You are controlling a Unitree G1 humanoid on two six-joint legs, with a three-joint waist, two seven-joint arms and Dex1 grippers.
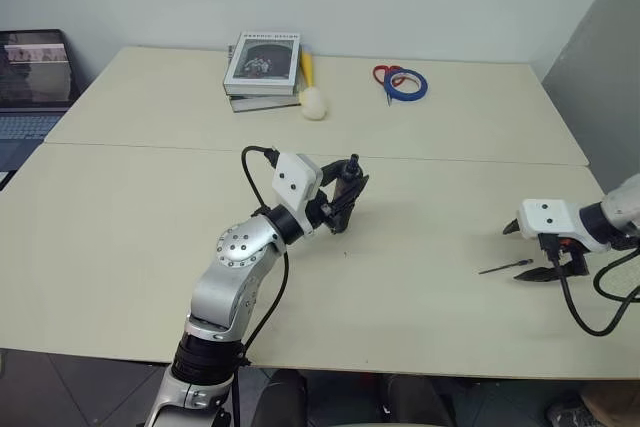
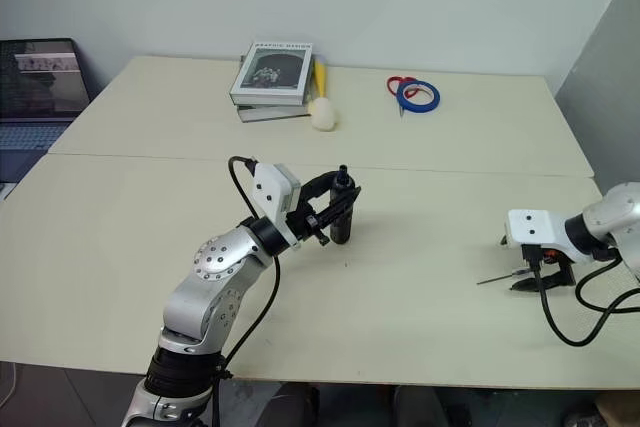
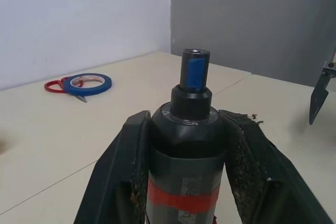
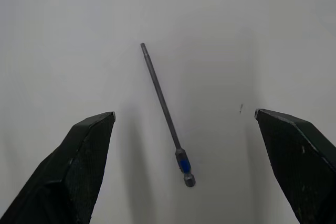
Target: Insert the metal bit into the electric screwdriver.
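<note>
My left gripper (image 1: 345, 192) is shut on the electric screwdriver (image 1: 348, 179) and holds it above the middle of the table. In the left wrist view the black electric screwdriver (image 3: 190, 129) sits between both pads, with a red band low on its body and a blue-marked socket at its far end. The metal bit (image 1: 505, 267), a thin grey rod, lies flat on the table at the right. My right gripper (image 4: 184, 113) hangs open just over it, pointing down. The metal bit (image 4: 164, 106) lies between the two fingertips (image 4: 94, 135), touching neither.
A stack of books (image 1: 262, 72), a yellow-handled tool with a white head (image 1: 313, 99), red scissors (image 1: 390, 73) and a blue tape roll (image 1: 408, 85) lie along the table's far side. A laptop (image 1: 32, 82) stands off the left edge. A grey panel (image 1: 600, 67) rises at the right.
</note>
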